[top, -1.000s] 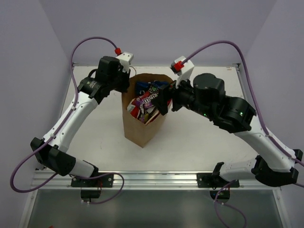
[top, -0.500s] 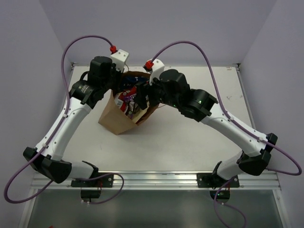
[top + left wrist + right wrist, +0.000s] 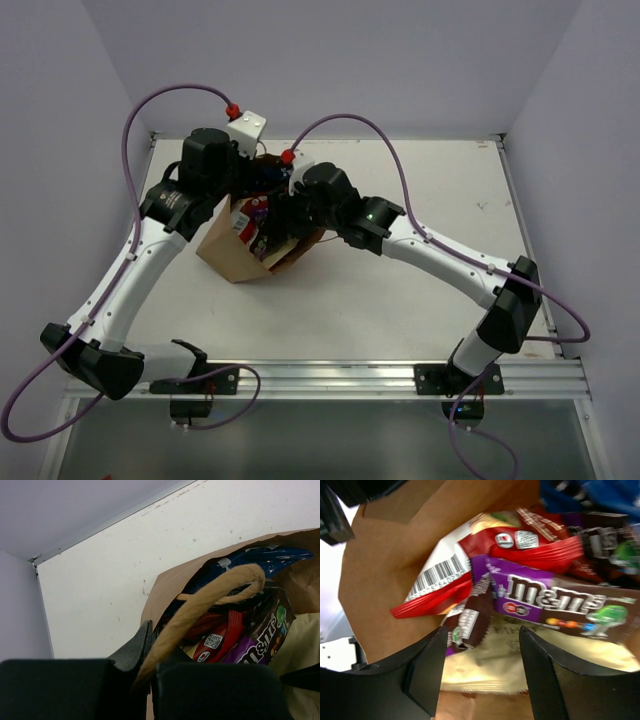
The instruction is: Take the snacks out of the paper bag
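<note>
The brown paper bag [image 3: 232, 252] leans to the right on the white table, its mouth facing right. My left gripper [image 3: 246, 176] is shut on the bag's loop handle [image 3: 210, 597], which runs up from between the jaws. My right gripper [image 3: 482, 630] is open inside the bag's mouth, a finger on each side of a tan packet [image 3: 485, 667] and a dark brown bar [image 3: 472, 620]. Above them lie more snacks: a purple candy packet [image 3: 555, 597] and a white-red packet [image 3: 440, 580]. A blue packet [image 3: 260, 560] shows at the bag's rim.
The white table [image 3: 400, 300] stretches to the right and front of the bag. Purple walls close the back and sides. A metal rail [image 3: 320, 378] with the arm bases runs along the near edge.
The bag has shifted left and tipped over further, carried by my left gripper. My right gripper followed into its mouth, and its jaws have narrowed.
</note>
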Tool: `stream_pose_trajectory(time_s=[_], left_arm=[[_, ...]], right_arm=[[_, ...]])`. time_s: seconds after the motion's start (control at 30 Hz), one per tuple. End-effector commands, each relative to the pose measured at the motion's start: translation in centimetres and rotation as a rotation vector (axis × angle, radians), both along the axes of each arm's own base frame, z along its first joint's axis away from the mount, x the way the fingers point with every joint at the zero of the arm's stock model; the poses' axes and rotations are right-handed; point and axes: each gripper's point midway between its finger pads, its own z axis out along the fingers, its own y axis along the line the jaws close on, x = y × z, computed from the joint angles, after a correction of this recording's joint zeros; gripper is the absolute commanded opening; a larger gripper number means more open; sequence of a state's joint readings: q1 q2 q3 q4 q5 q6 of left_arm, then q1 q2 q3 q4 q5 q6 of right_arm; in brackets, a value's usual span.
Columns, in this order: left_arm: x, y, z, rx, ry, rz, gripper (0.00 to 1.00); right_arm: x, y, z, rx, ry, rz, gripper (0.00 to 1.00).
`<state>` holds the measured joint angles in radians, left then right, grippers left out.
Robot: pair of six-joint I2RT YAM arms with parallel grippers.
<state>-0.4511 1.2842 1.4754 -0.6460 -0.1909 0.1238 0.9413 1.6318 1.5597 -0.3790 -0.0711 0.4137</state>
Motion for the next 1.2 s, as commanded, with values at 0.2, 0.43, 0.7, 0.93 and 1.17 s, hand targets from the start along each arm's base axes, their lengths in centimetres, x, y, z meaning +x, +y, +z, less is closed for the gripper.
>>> stream_pose_trajectory(time_s=[0.2, 0.43, 0.7, 0.93, 1.17], left_arm=[[0.7, 0.1, 3.8, -0.070, -0.137, 0.025, 0.00], [0.7, 0.5, 3.3, -0.063, -0.131, 0.050, 0.00], [1.3, 2.5, 2.9, -0.055, -0.132, 0.159, 0.00], [1.5, 3.5, 2.4, -0.075, -0.117, 0.179, 0.00], [1.3, 3.4, 2.5, -0.084, -0.119, 0.166, 0.00]], right_arm=[[0.1, 3.2, 0.3, 0.120, 0.038, 0.060, 0.31], [0.0, -0.2, 6.1, 0.137, -0.114, 0.018, 0.00], [-1.2, -11.3, 15.5, 0.260, -0.282, -0.107, 0.00], [4.4, -22.5, 15.3, 0.230, -0.331, -0.458, 0.00], [9.5, -26.1, 5.3, 0.090, -0.142, -0.631, 0.00]])
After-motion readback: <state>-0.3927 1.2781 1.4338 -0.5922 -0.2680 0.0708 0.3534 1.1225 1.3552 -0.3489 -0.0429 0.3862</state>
